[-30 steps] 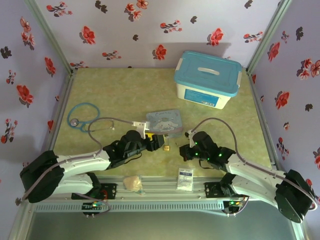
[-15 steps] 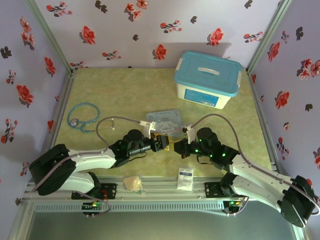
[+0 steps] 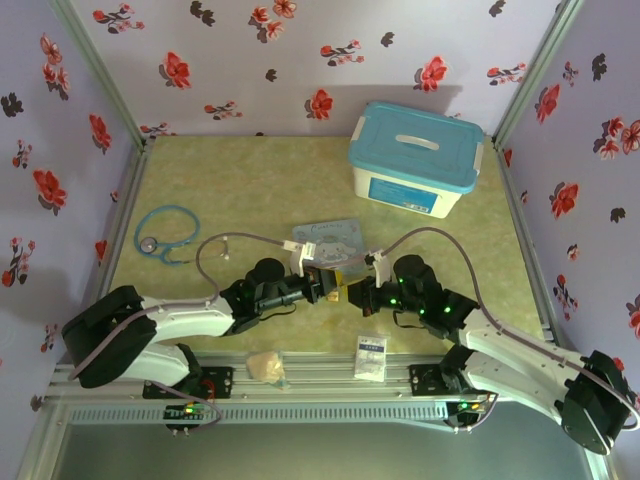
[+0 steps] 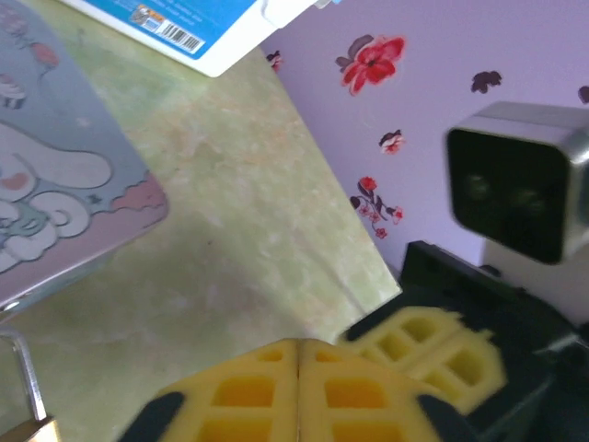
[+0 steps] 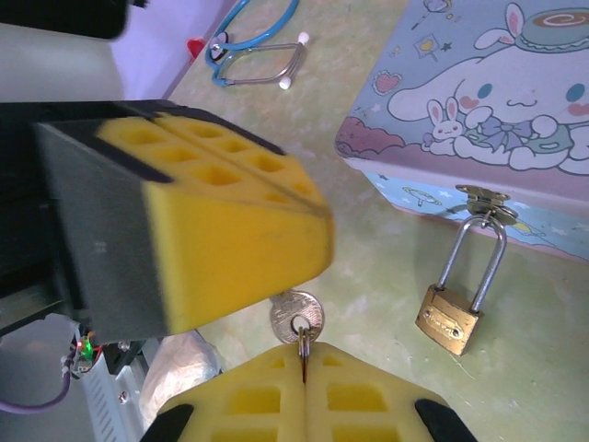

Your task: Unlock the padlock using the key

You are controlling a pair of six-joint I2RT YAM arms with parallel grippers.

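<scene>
Green tabletop (image 3: pixel 250 180), flowered purple walls (image 3: pixel 300 60) | padlock (image 5: pixel 451 318): shackle hooked through clasp (image 5: pixel 483 196) on front of cartoon tin (image 5: pixel 479 101), brass body tilted, low by the tabletop | right claw (image 5: pixel 304 373): pinching key (image 5: pixel 296 316), round head sticking out, near padlock | left claw (image 4: pixel 298 387): pads pressed together, nothing seen between them, just beside right claw

Tight in the middle, open at the back

My left gripper (image 3: pixel 330 288) and right gripper (image 3: pixel 352 293) sit nose to nose just in front of the tin (image 3: pixel 330 243), so I have almost no room between them. The left one's yellow pad crowds the key (image 5: pixel 296 315). The padlock (image 5: pixel 451 318) hangs against the tin's front wall, with bare table (image 5: pixel 543 308) below and to its right. Between the stethoscope (image 3: pixel 148 243) and the lidded box (image 3: pixel 415 160), I can pass freely.
</scene>
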